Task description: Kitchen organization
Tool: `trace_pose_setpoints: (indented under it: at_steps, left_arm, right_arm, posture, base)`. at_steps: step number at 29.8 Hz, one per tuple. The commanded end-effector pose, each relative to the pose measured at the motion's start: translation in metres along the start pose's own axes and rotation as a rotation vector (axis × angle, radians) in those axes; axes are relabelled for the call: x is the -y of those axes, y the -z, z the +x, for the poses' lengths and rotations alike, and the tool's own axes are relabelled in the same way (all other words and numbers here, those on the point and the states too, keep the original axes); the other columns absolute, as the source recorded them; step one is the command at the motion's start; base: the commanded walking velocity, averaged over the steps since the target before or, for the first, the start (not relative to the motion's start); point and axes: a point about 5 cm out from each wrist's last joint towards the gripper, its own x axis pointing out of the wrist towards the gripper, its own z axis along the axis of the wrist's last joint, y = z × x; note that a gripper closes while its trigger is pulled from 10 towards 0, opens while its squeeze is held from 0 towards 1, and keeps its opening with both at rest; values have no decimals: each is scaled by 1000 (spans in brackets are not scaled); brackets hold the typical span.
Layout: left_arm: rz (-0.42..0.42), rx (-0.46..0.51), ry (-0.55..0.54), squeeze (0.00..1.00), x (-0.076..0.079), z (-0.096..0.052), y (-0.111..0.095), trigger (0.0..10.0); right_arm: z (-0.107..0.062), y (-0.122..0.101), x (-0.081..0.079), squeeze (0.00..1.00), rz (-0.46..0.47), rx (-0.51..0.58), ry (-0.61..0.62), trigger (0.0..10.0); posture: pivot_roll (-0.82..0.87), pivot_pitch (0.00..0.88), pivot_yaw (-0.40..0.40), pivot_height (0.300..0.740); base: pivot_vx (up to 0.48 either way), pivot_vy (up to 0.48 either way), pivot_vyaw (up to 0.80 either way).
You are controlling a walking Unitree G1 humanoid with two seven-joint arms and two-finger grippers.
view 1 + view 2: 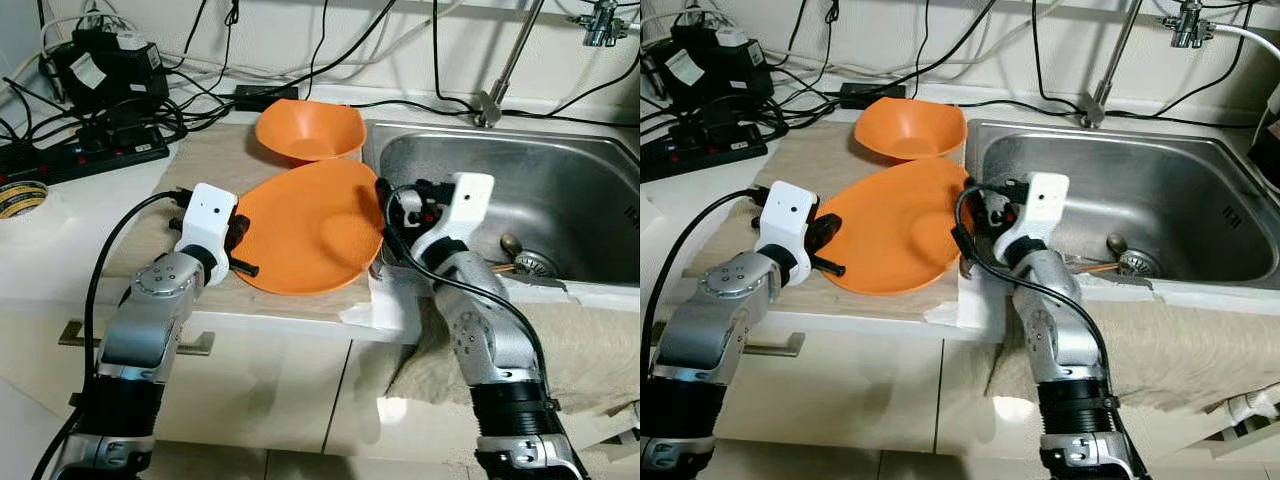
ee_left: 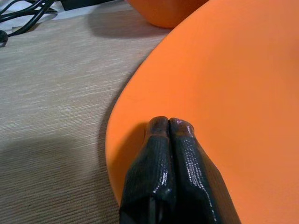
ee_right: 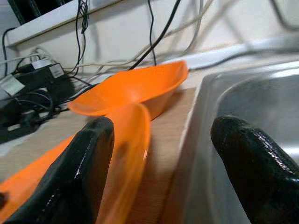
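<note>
Orange plate (image 1: 310, 225) & bowl (image 1: 308, 130); beige mat (image 1: 215, 160); steel sink (image 1: 560, 190).

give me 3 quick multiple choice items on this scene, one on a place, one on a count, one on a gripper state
1. Where is the bowl?
A. in the sink
B. on the mat behind the plate
C. on the floor

2. How many orange dishes are there?
A. one
B. two
C. four

3. How are the left gripper's fingers?
A. shut, on the plate
B. wide open
C. holding a spoon

Answers:
1 B: it sits on the mat, behind the plate and left of the sink.
2 B: bowl and plate.
3 A: the left gripper has its fingertips pressed together on the plate's rim; the right gripper is open.
</note>
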Motion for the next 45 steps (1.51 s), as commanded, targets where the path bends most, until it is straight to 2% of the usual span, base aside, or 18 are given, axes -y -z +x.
trace_pose_setpoints:
  at_steps: [1,3,14,22,26,29,35,36,37,45]
  left_arm:
    - [-25,-202,30,0,10,2,43,10000]
    - [-24,-201,31,0,10,2,43,10000]
    - [-22,-198,27,0,8,2,42,10000]
    - [-22,-202,27,0,7,1,43,10000]
    - [-25,-202,27,0,8,1,44,10000]
    - [-29,-199,28,0,9,2,43,10000]
    - [-29,-192,32,0,10,3,40,10000]
    - [-30,-191,31,0,10,3,39,10000]
    - [-31,-191,31,0,10,3,39,10000]
    - [-34,-178,27,0,8,4,34,10000]
  right_arm:
    - [4,2,-1,0,45,-21,-14,10000]
    - [9,6,-8,0,83,-48,-39,10000]
    - [21,18,-16,0,273,-125,-44,10000]
    - [22,17,-10,0,285,-131,-18,10000]
    - [22,16,-8,0,319,-134,-17,10000]
    - [24,20,-12,0,361,-160,-28,10000]
    - [27,27,-27,0,324,-203,-67,10000]
    - [27,28,-27,0,319,-207,-67,2039]
    - [27,28,-27,0,313,-214,-64,0]
    - [26,32,-28,0,280,-267,-78,0]
  posture:
    - [76,0,-40,732]
    - [80,0,-39,732]
    - [91,0,-37,732]
    - [92,0,-37,732]
    - [86,0,-38,732]
    - [84,0,-38,732]
    - [84,0,-39,732]
    - [85,0,-40,732]
    - [85,0,-40,732]
    - [83,0,-44,732]
  base:
    - [0,0,0]
    - [0,0,0]
    - [0,0,0]
    - [0,0,0]
    - [0,0,0]
    - [0,0,0]
    - [0,0,0]
    - [0,0,0]
    - [0,0,0]
    - [0,0,0]
